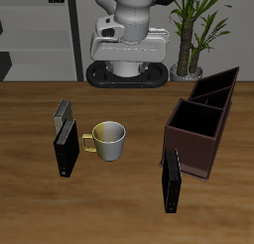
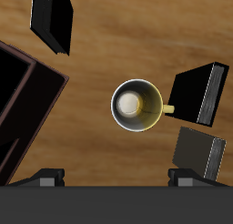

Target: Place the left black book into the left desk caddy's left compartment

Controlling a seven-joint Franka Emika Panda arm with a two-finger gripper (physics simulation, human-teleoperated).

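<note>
in the wrist view alone, the fingers (image 2: 116, 178) spread open above the mug (image 2: 136, 105).

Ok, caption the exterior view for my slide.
Black book stands before the caddy; mug and two more books nearby.

Black book (image 1: 172, 182), reddish-brown caddy (image 1: 195, 137), white yellow-handled mug (image 1: 107, 140).

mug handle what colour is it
Gold-yellow handle on a white mug; clearest in the exterior view.
</note>
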